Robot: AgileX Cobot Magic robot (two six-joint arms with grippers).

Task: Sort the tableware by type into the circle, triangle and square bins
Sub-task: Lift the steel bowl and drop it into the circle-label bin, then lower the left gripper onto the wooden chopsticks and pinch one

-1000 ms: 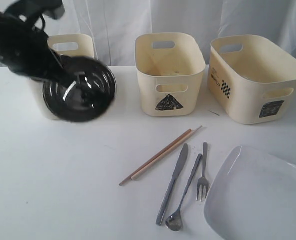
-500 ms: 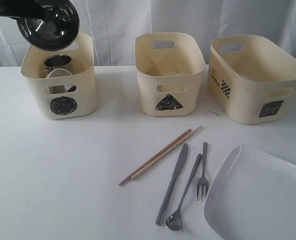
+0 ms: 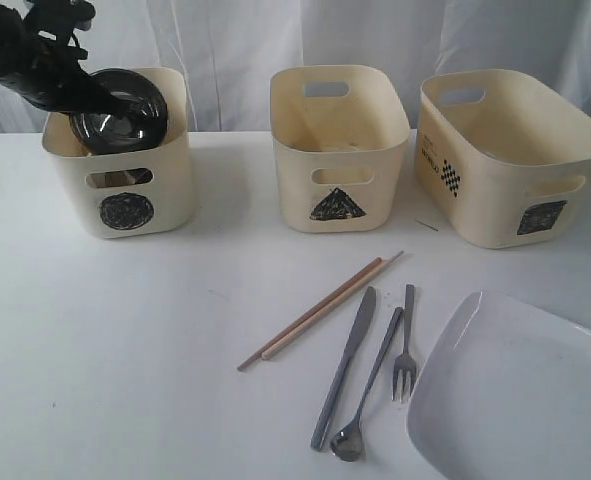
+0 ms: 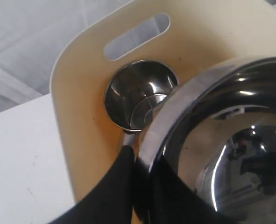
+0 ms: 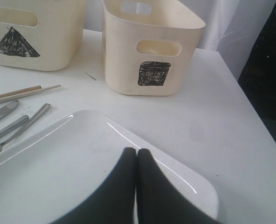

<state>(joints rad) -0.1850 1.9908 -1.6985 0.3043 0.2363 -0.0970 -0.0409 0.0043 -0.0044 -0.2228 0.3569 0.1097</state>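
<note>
your left gripper [image 3: 95, 100] pinches the rim of the steel bowl [image 3: 120, 122], holding it tilted in the mouth of the circle bin [image 3: 125, 195], above a steel mug [image 4: 138, 95] standing inside. your right gripper [image 5: 137, 156] hangs over the white plate [image 5: 72, 158], fingers pressed together, holding nothing. the chopsticks [image 3: 320, 310], knife [image 3: 343, 365], spoon [image 3: 370, 385] and fork [image 3: 405, 345] lie on the table [image 3: 125, 350] beside the plate.

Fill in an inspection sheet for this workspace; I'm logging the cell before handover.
Surface: white table, a small dark speck near the square bin.
Job's things: steel bowl over circle bin, steel mug inside; chopsticks, knife, spoon, fork, white plate on table.
Clutter: nothing seen.
End effectors: left end effector grips the bowl's rim; right end effector shut, empty, above plate.
Cables: nothing seen.
Surroundings: white curtain.
</note>
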